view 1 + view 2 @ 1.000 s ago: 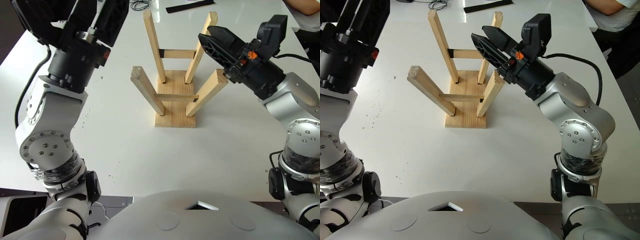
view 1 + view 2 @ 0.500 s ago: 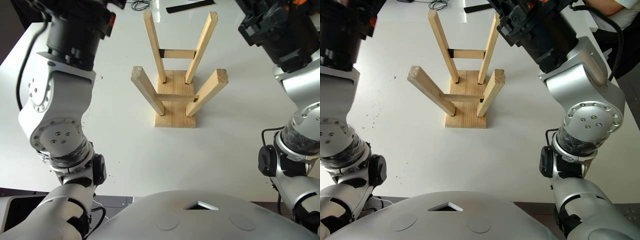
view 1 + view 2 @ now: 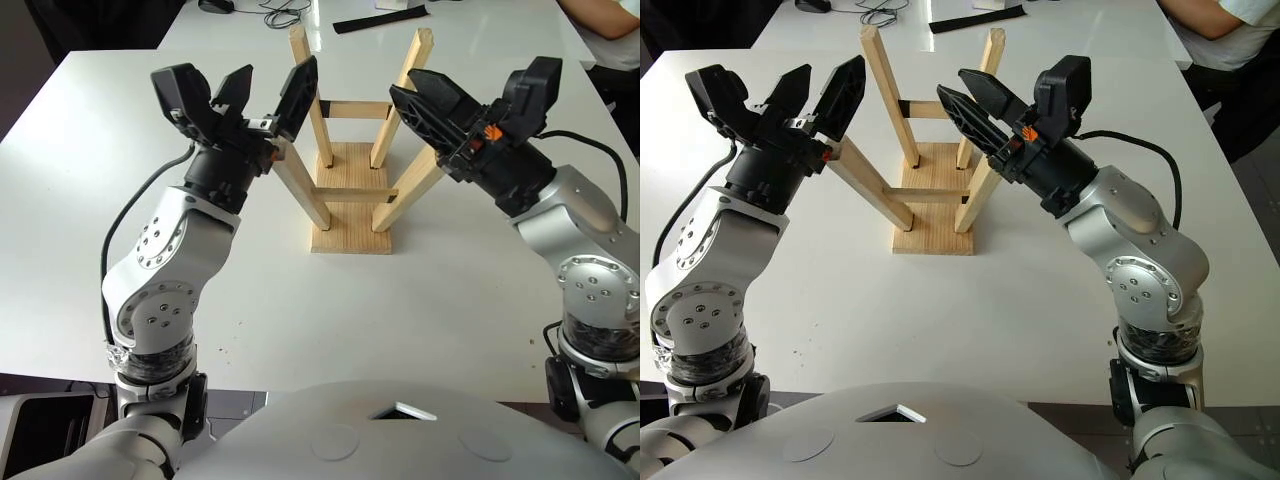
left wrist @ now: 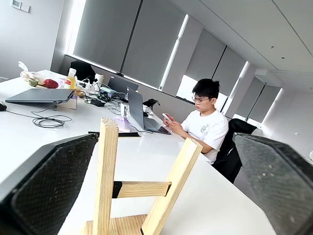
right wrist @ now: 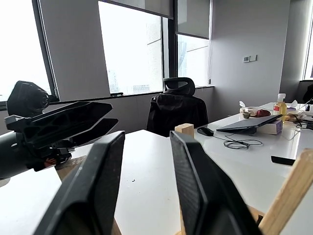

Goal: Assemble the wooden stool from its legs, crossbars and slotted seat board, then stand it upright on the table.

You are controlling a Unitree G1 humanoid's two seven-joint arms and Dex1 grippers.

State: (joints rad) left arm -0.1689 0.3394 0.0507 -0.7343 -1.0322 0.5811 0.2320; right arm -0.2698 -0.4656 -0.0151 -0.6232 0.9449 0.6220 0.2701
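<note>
The wooden stool stands upside down, its seat board (image 3: 350,236) flat on the white table (image 3: 200,290) and all its legs pointing up. Crossbars (image 3: 355,108) (image 3: 352,195) join the legs. My left gripper (image 3: 268,95) is open at the top of the near-left leg (image 3: 305,195), its fingers spread wide, and hides that leg's end. My right gripper (image 3: 404,84) is open over the top of the near-right leg (image 3: 410,195), fingertips close to the far-right leg. The left wrist view shows the far legs (image 4: 106,181) and crossbar (image 4: 142,188) between its fingers (image 4: 49,191).
A black strip (image 3: 380,15), cables (image 3: 283,10) and a dark mouse (image 3: 215,5) lie at the table's far edge. Bare tabletop stretches in front of the stool and to both sides. The right wrist view shows my left gripper (image 5: 63,122) opposite.
Half a second ago my left arm was lifted high at the picture's side; now its gripper has come down beside the stool's near-left leg. The stool has not moved.
</note>
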